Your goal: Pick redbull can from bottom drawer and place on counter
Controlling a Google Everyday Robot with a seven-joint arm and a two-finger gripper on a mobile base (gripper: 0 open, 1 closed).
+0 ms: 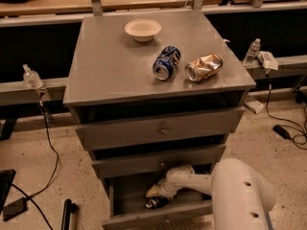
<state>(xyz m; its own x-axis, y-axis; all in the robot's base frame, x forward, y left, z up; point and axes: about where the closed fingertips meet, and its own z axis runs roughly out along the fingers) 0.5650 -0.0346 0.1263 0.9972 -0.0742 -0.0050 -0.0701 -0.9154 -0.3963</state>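
On the counter [105,71] sit a cream bowl [142,29], a blue can [166,62] on its side and a crushed gold can [204,67]; their labels are too small to read. Low in the frame the bottom drawer [158,218] stands pulled out, and the redbull can [156,203], dark and silvery, lies inside. The gripper [155,191] is just above the can; how far open it is cannot be told
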